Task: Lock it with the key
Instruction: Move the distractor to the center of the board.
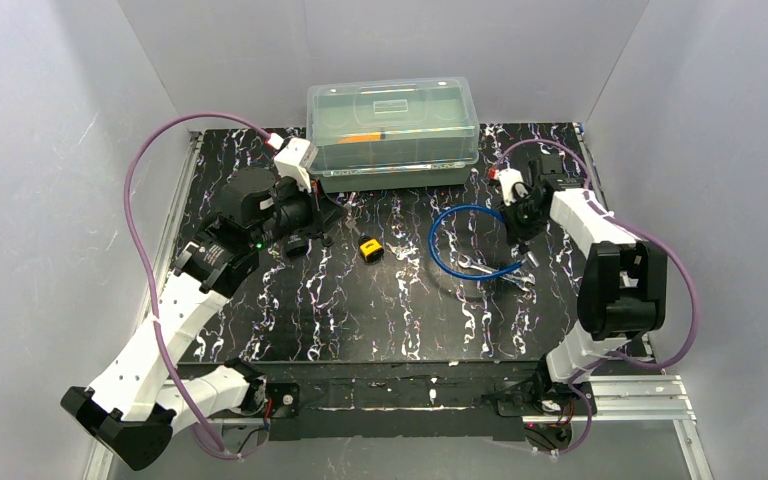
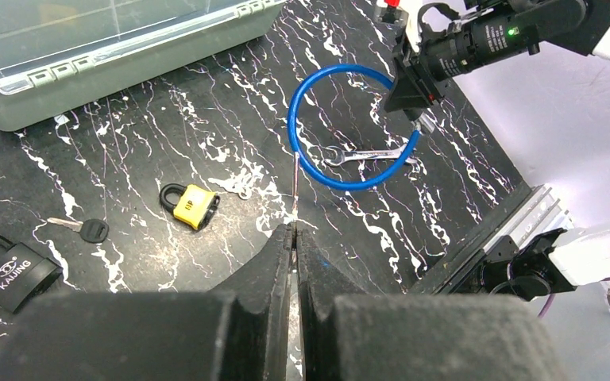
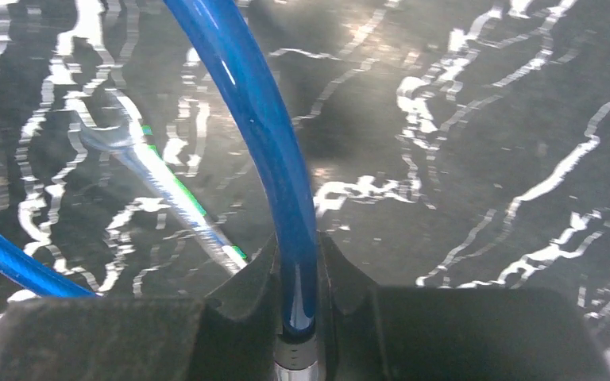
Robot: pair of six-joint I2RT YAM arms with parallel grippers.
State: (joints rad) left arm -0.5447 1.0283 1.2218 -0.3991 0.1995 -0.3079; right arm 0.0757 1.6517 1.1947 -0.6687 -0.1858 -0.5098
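Observation:
My left gripper (image 2: 295,230) is shut on a thin silvery metal blade (image 2: 296,186) that sticks out past its fingertips. It is seen edge-on and looks like the key. The gripper hovers left of the small yellow padlock (image 2: 190,205), which lies on the table (image 1: 369,249). A tiny silvery ring (image 2: 243,190) lies beside the padlock. My right gripper (image 3: 296,246) is shut on the blue cable (image 3: 262,119) just above its metal end piece. In the top view it (image 1: 523,236) stands at the right side of the blue loop (image 1: 438,250).
A silver open-ended wrench (image 2: 369,153) lies across the blue loop. A black padlock (image 2: 12,271) and a black-headed key (image 2: 83,229) lie at the near left. A clear lidded box (image 1: 392,130) stands at the back. White walls enclose the black marbled table (image 1: 360,320).

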